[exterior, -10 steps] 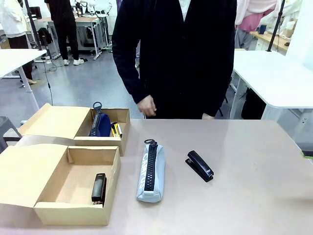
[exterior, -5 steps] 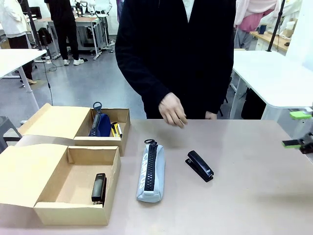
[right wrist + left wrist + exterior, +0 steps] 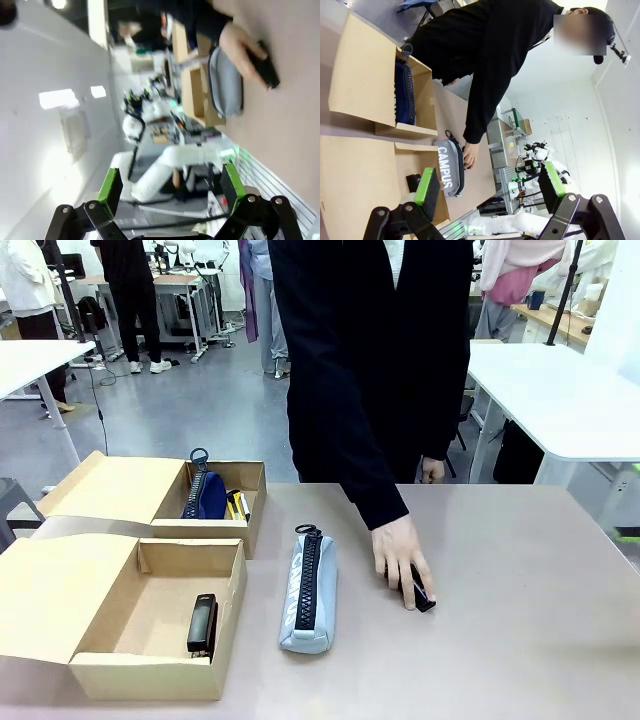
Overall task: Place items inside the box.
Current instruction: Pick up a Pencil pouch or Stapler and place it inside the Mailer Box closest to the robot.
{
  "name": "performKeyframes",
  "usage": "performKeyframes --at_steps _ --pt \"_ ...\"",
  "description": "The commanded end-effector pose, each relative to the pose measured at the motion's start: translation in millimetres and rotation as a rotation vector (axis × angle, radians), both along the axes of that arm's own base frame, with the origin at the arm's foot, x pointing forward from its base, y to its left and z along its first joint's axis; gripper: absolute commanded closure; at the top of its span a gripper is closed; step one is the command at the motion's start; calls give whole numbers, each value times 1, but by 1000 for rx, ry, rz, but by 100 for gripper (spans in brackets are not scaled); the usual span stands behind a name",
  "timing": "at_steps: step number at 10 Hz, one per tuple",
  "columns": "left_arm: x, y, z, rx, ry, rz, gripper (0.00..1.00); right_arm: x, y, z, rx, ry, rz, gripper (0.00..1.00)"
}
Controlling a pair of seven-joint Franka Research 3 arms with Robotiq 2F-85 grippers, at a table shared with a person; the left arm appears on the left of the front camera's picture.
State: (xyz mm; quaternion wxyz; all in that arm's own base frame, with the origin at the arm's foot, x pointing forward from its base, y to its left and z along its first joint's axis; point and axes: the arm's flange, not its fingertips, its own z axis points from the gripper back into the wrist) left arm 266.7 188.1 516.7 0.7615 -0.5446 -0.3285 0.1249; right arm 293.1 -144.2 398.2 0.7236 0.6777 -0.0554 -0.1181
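**A hand on the stapler, both grippers spread**

On the table (image 3: 520,640) we see the person's hand (image 3: 402,562) laid over the loose black stapler (image 3: 423,597), whose tip pokes out past the fingers. Near it, on the robot's left, lies the grey CAMPUS pencil case (image 3: 308,590), zip upward, just beside the near cardboard box (image 3: 150,678). A second stapler (image 3: 202,623) lies inside that box. The far cardboard box (image 3: 200,529) holds the navy pencil case (image 3: 207,496) and a yellow utility knife (image 3: 231,506). We find the left gripper (image 3: 489,182) with its jaws wide apart and nothing between them. The right gripper (image 3: 171,184) stands equally spread and empty.
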Motion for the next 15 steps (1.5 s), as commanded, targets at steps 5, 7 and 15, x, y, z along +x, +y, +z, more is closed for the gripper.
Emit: performKeyframes --at_steps 5,7,15 --pt "0 -1 0 -7 -30 -3 0 -22 11 -25 44 -3 -68 0" --pt "0 -1 0 -7 -30 -3 0 -12 54 3 -88 61 -19 0" --pt "0 -1 0 -7 -30 -3 0 45 396 49 -815 136 189 0"
